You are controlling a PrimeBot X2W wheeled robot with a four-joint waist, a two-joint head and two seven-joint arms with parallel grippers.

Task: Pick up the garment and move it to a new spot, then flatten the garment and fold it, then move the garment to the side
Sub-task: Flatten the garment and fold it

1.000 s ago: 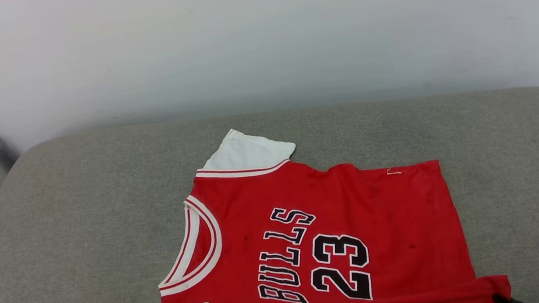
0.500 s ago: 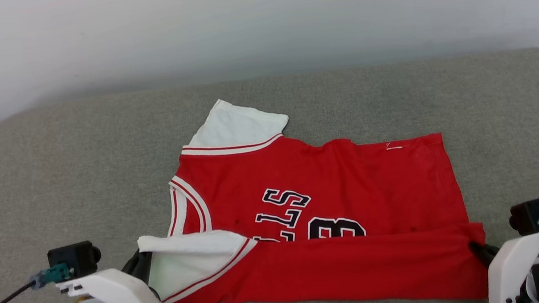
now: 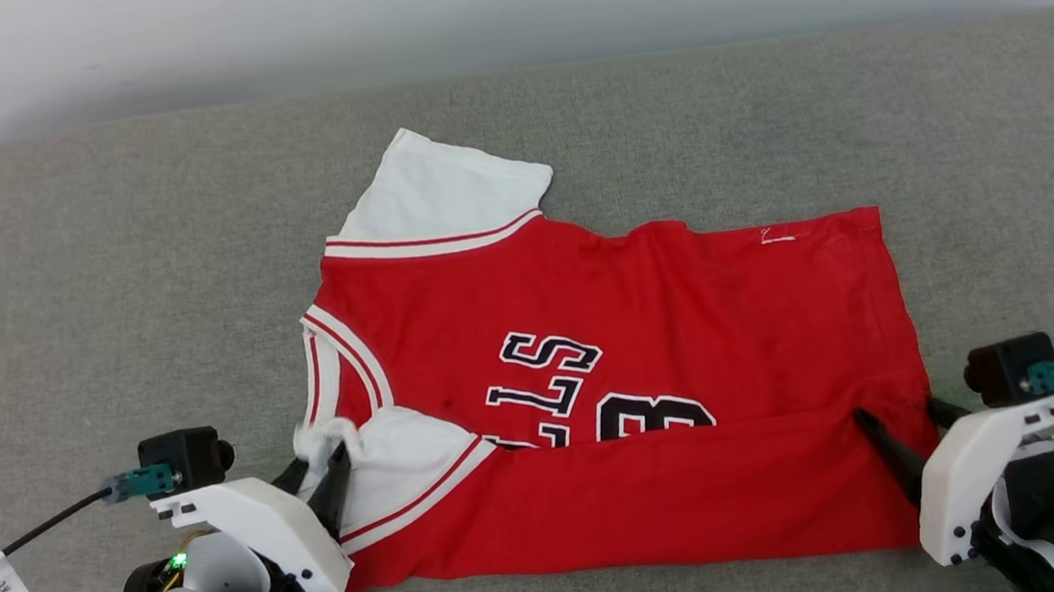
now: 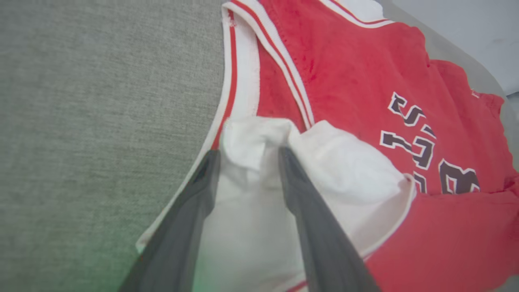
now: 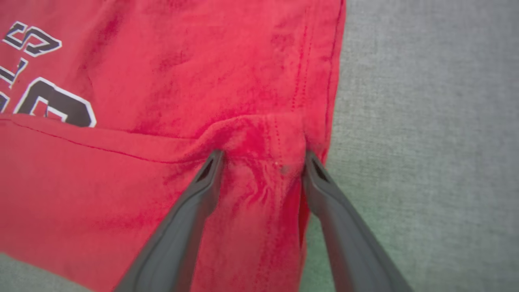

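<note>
The garment [image 3: 646, 323] lies flat on the grey cushion [image 3: 100, 279], nearer the cushion's front edge than its back. Its long axis runs across the cushion: collar toward the cushion's left end, hem toward its right, and one white sleeve pointing at the back edge. The front long edge is folded over, covering the lower part of the lettering. It looks light, thin and limp, likely to sag and wrinkle, so it is best pinched through both layers at the two ends of the fold. The left hand [image 4: 248, 153] stands parted with slack white sleeve cloth between its fingers, and the right hand [image 5: 263, 154] is spread wide astride a red ridge at the hem corner; neither clamps the cloth.
</note>
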